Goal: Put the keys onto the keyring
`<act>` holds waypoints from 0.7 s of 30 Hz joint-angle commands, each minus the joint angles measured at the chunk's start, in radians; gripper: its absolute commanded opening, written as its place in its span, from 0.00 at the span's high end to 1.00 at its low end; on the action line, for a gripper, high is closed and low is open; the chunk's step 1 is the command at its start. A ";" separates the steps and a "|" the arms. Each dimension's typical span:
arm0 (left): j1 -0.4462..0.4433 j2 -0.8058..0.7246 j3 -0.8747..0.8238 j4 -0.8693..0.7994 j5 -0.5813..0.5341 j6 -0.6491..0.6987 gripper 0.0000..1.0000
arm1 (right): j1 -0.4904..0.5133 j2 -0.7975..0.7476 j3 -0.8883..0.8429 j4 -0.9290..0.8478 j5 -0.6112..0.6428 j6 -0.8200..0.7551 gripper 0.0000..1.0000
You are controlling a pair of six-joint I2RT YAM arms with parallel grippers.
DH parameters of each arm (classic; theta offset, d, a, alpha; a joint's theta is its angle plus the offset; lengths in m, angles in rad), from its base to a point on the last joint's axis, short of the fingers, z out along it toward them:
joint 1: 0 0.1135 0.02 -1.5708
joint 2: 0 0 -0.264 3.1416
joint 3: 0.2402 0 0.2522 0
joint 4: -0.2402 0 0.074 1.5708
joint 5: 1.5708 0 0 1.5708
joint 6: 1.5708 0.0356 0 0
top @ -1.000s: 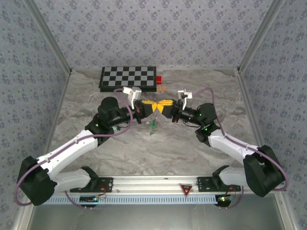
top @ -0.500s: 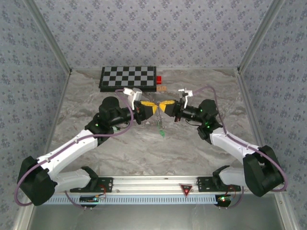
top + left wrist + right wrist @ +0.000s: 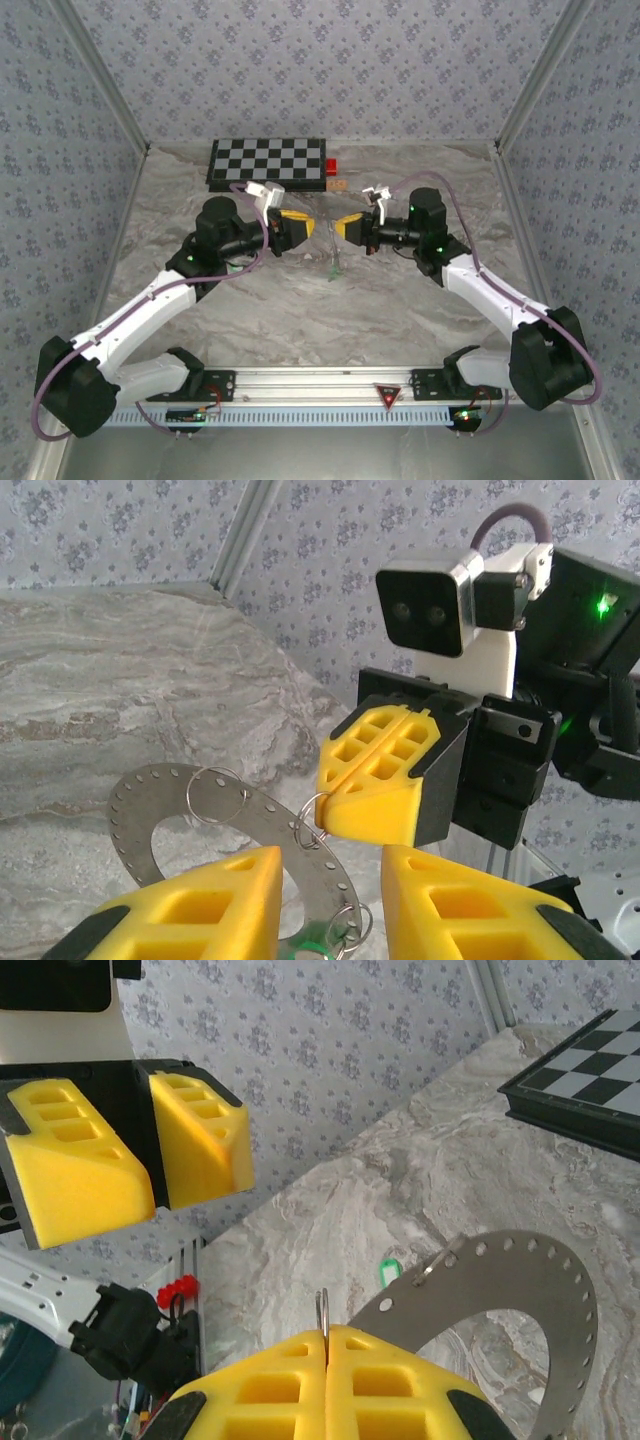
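Both end effectors have drawn apart since the earlier frame, where their yellow fingers met over mid-surface. The keyring now hangs in the gap between them.

Item: keyring (image 3: 540, 1280). Flat grey perforated band with a wide open centre, held in the air clear of the surface. Several thin wire loops are threaded through its holes.
- Key (image 3: 388, 1272): one green head seen at the ring's edge, apparently hanging from a loop. Other keys cannot be made out.
- Handling (judged): light, stiff and thin, with smooth metal likely to slip or swing on its loop. Best taken flat across the band, away from the loops. The loops are fine wire and easily bent.

Right end effector (image 3: 327, 1345): clenched, pinching one loop (image 3: 322, 1305) by which the ring appears to hang.

Left end effector (image 3: 293, 228): released, fingers parted with nothing between them, just beside the ring.

Surface (image 3: 250, 310): grey marbled sheet, matt.
- Chessboard (image 3: 268, 162): lies at the far edge.
- Red block (image 3: 331, 165): just beside the chessboard.
- Tan piece (image 3: 340, 185): near the red block.

Room: walls (image 3: 320, 70) in grey floral paper on three sides, with metal posts at the corners.
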 commanded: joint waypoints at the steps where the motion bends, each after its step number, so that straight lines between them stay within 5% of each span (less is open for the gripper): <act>1: 0.005 0.001 0.054 -0.028 0.032 0.027 0.68 | 0.026 -0.028 0.075 -0.138 0.017 -0.108 1.00; 21: -0.041 0.064 0.081 -0.064 0.009 0.111 0.69 | 0.028 0.013 0.095 -0.041 -0.034 0.036 1.00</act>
